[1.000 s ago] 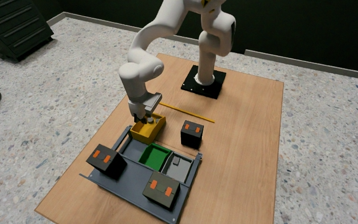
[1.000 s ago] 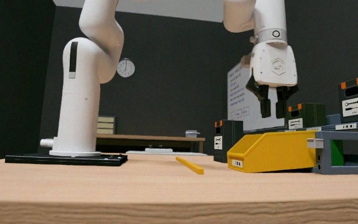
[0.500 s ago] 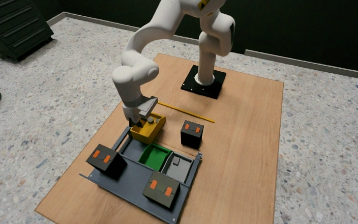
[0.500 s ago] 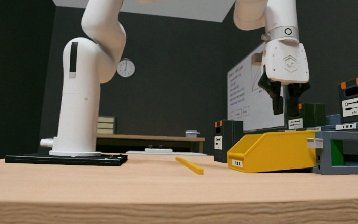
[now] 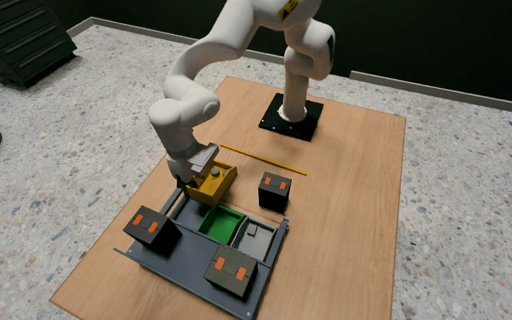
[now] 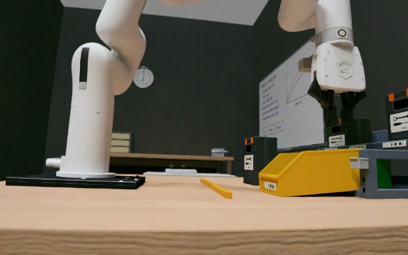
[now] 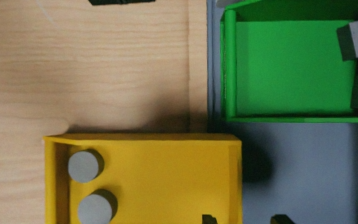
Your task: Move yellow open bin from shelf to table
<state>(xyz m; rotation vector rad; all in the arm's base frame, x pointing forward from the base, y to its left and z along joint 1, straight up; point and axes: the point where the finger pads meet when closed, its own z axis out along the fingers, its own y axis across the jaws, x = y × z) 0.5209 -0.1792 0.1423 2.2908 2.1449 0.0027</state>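
The yellow open bin (image 5: 212, 182) (image 6: 310, 171) stands half out of the grey shelf (image 5: 198, 254), front on the table and rear on the shelf's base edge, slightly tilted. Two round grey parts (image 7: 85, 165) lie near its front end. My gripper (image 5: 184, 185) hangs just above the bin's rear wall (image 6: 338, 121). Its fingers are partly apart and empty, one tip on each side of that wall in the wrist view (image 7: 242, 220). The green bin (image 5: 221, 222) and the grey bin (image 5: 256, 238) stand on the shelf's lower level; the green one holds grey parts (image 7: 352, 42).
Two dark closed boxes with orange tabs sit on the shelf's upper level (image 5: 152, 228) (image 5: 230, 270). A third dark box (image 5: 274, 190) stands on the table right of the yellow bin. A thin yellow strip (image 5: 263, 158) lies between the bin and the arm's base (image 5: 292, 117).
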